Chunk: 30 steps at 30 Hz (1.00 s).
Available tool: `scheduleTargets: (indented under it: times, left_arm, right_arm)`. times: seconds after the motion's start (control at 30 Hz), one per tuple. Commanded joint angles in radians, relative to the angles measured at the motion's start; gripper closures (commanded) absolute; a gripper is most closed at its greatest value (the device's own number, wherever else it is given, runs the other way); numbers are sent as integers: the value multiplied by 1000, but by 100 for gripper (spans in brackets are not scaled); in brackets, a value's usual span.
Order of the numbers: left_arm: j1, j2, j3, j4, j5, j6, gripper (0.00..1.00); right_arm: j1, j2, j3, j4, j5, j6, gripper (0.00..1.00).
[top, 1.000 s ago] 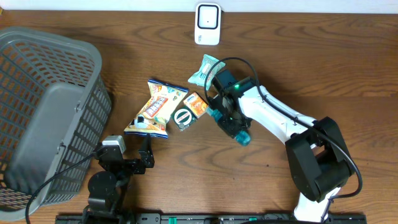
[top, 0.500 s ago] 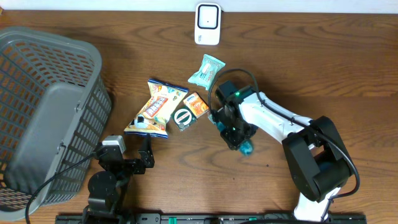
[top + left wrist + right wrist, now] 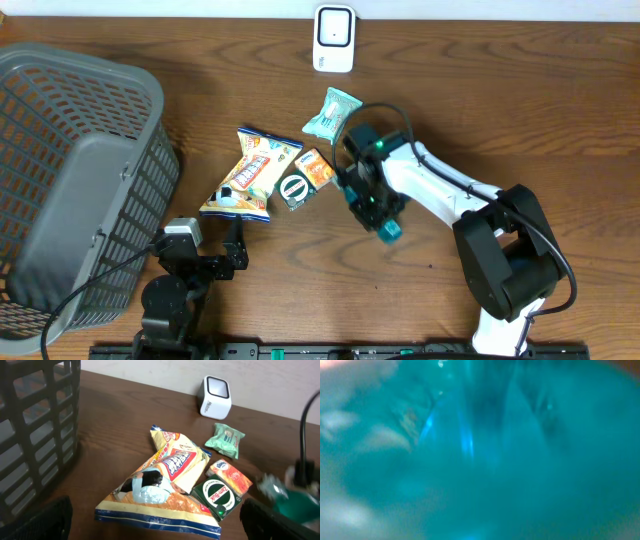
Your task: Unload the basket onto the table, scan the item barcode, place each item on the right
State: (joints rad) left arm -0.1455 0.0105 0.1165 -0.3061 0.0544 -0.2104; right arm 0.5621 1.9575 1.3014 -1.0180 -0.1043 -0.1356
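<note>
teal item (image 3: 390, 229) lies right of centre in the overhead frame, at the tip of the right arm, below and well apart from the white scanner (image 3: 333, 38) at the top edge. right tool (image 3: 380, 215): hidden under its own wrist from above, and its camera is filled with teal blur, so it cannot be determined whether the tool is clenched on the item or merely pressed against it. left tool (image 3: 236, 250): released, fingers spread wide, low in the frame and clear of all goods. handling estimate: the item looks small, light and glossy, therefore probably slippery; stiffness cannot be judged. grip it by the edges or ends, leaving the printed face uncovered for the scanner; no barcode is visible in any view. view comparison: the overhead view gives the item's place on the tabletop (image 3: 520, 110) relative to the scanner, the snack bag (image 3: 250, 175) and the grey basket (image 3: 60, 150). the left wrist view shows the item side-on at the right edge, blurred, plus package labels. the right wrist view shows colour only.
</note>
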Motion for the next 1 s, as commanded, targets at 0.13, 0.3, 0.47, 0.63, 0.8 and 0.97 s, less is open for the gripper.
scheduleTargets:
  times: [0.13,0.3,0.47,0.63,0.8,0.97]
  left_arm:
    - [5,-5,-16,-21,10,-5,2]
    - [5,-5,-16,-21,10,-5,2]
    - [5,-5,-16,-21,10,-5,2]
    - [5,-5,-16,-21,10,-5,2]
    - [5,-5,-16,-21,10,-5,2]
    - [5,-5,-16,-21,10,-5,2]
  right_arm:
    - [-6,-14,255,-68,-207,-85,99]
    - [-42,-89,292,14,-452,-211,99]
    - [-82,-151,275,142,-721,-357,99]
    - [-113,-135,132,279,-963,-573,99]
    - [-120,-122,-36,582,-962,-580,99]
    - [-117,-122,-109,722,-899,-580,99]
